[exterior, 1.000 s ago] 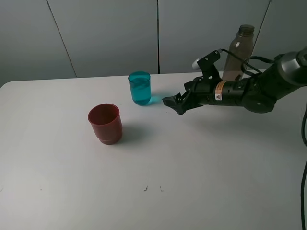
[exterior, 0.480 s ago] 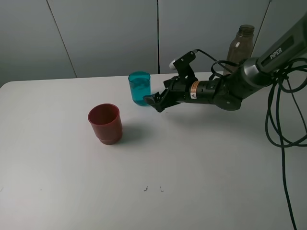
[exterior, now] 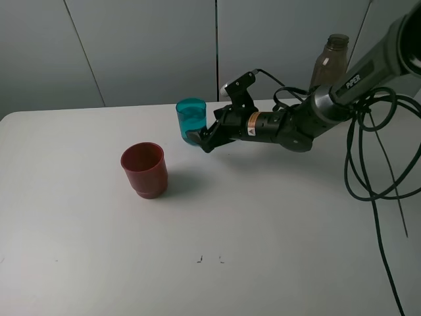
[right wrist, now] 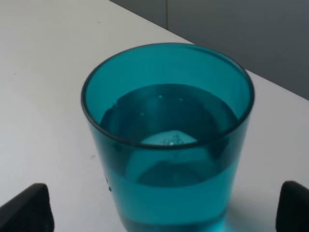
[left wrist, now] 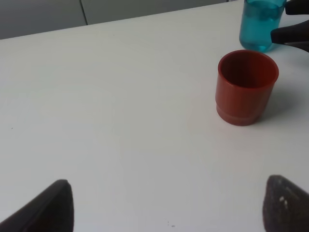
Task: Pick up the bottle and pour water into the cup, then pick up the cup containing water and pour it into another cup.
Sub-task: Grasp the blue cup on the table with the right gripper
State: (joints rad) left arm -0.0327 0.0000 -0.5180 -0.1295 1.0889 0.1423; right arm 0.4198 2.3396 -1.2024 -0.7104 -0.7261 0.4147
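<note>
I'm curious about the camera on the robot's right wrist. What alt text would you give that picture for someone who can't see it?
A teal see-through cup, partly filled with water, stands upright on a white table and fills most of the frame. Two dark robot fingertips sit wide apart on either side, not touching it.

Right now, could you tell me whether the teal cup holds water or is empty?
Partly full: in the right wrist view the teal cup shows water with small bubbles, its surface well below the rim.
</note>
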